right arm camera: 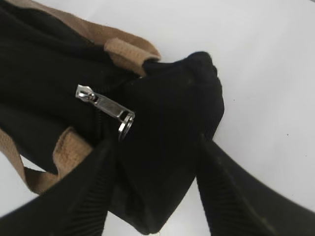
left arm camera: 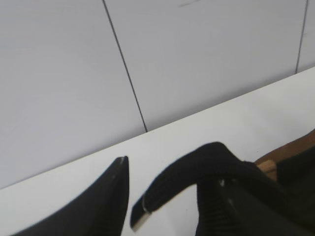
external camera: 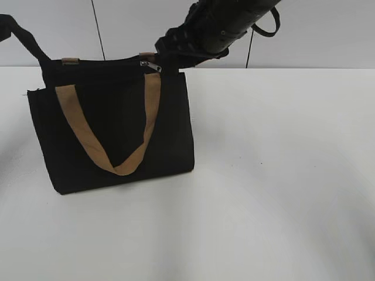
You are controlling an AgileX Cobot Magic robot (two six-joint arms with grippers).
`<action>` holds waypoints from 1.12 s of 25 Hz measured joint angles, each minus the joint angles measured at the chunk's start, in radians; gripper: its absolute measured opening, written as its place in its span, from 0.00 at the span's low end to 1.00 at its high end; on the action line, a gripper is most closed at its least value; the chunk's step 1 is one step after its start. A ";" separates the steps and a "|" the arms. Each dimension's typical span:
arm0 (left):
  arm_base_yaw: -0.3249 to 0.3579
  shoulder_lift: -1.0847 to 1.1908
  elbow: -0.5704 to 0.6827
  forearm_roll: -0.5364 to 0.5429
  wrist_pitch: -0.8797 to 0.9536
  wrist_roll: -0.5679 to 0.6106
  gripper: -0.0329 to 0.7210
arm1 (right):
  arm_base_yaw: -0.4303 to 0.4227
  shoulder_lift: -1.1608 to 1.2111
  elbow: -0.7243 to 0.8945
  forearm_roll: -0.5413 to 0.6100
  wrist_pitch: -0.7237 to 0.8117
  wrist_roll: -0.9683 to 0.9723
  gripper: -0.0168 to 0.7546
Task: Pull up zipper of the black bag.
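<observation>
Black bag [external camera: 111, 134] stood at approx 9 o'clock on table [external camera: 281, 175], soft fabric, prob. sags when tugged. Zipper [right arm camera: 106, 105] pull sat at top R corner: small, slick metal; pinch its ring. R gripper [right arm camera: 157, 191] jaws apart, straddling bag corner. L gripper [left arm camera: 162, 201] apart, holding nothing.

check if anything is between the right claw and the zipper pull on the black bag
Nothing visible blocks it. In the right wrist view the silver zipper pull lies exposed on the black bag, just ahead of the right claw, whose jaws stand apart around the bag's end corner. The tan strap sits beyond it, off to the side.
</observation>
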 joint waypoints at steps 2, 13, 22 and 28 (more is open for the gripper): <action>0.000 -0.013 0.000 0.065 0.043 -0.077 0.51 | 0.000 -0.002 0.000 -0.001 0.028 -0.045 0.55; 0.000 -0.028 0.000 0.568 0.062 -0.682 0.52 | -0.001 -0.061 -0.002 -0.142 0.130 -0.079 0.55; 0.008 -0.069 0.000 0.603 -0.126 -0.850 0.52 | -0.001 -0.111 -0.002 -0.223 0.281 -0.080 0.55; 0.011 -0.089 0.000 0.603 -0.009 -1.060 0.64 | -0.018 -0.142 -0.002 -0.229 0.427 -0.004 0.55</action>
